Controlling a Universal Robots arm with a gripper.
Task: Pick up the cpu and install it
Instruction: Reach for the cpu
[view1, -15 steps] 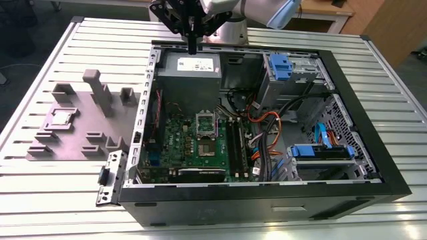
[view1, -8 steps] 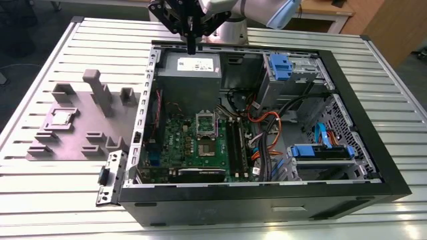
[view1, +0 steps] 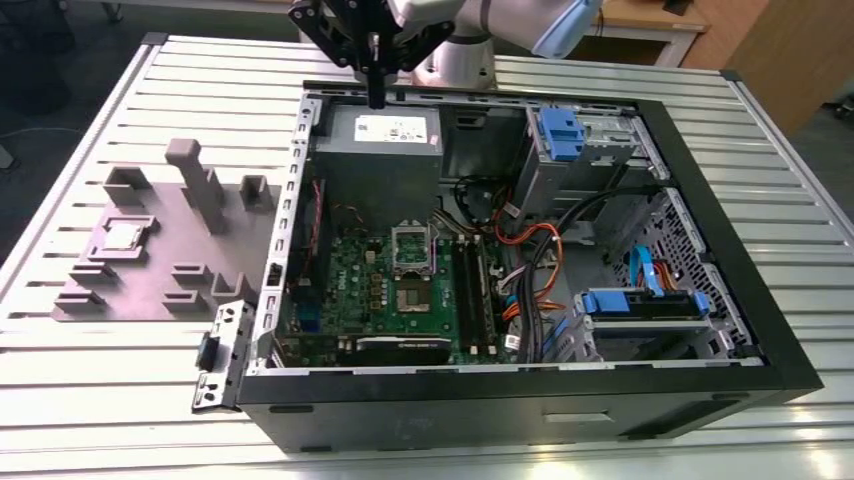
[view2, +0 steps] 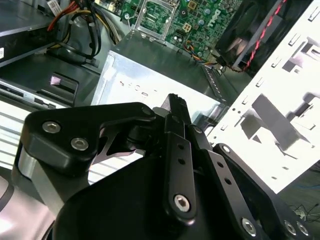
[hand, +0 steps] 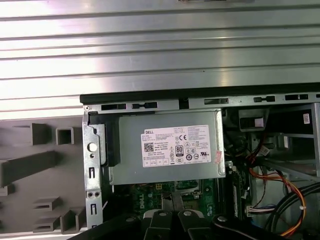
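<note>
Exterior view: open computer case (view1: 534, 405) on a slatted table (view1: 761, 150), holding a green motherboard (view1: 354, 285), a grey power supply (view1: 380, 145) and cables (view1: 527, 250). Just beside it, to the exterior view's left, a grey tray (view1: 147, 295) with the cpu (view1: 123, 235) flat in a recess. Gripper (view1: 378, 97) pointing straight down over the power supply's back edge, well apart from the cpu, jaws closed on nothing.

Second wrist view: fingers (view2: 177, 130) pressed together above the power supply.

First wrist view: case rim bordering bare table slats, tray alongside.
</note>
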